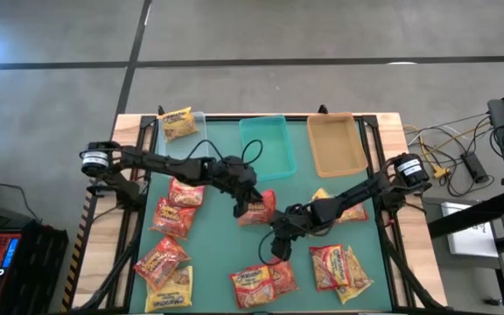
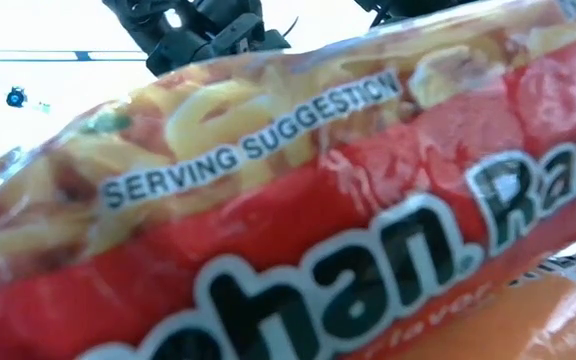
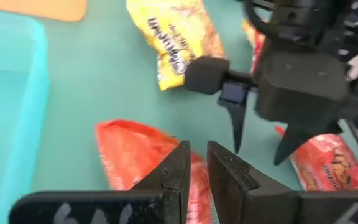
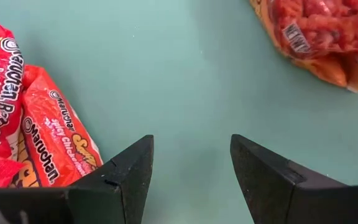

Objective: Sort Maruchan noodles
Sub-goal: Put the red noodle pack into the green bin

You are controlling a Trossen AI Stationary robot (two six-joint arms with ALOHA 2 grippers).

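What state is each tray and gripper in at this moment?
teal tray: empty.
tan tray: empty.
clear tray: holds one yellow packet.
left gripper: nearly closed, holding nothing, over an orange-red packet.
right gripper: open, empty, above bare mat.

Nearly the whole low view behind one close ramen packet (image 2: 298, 210), its printed name cut off at the edges.
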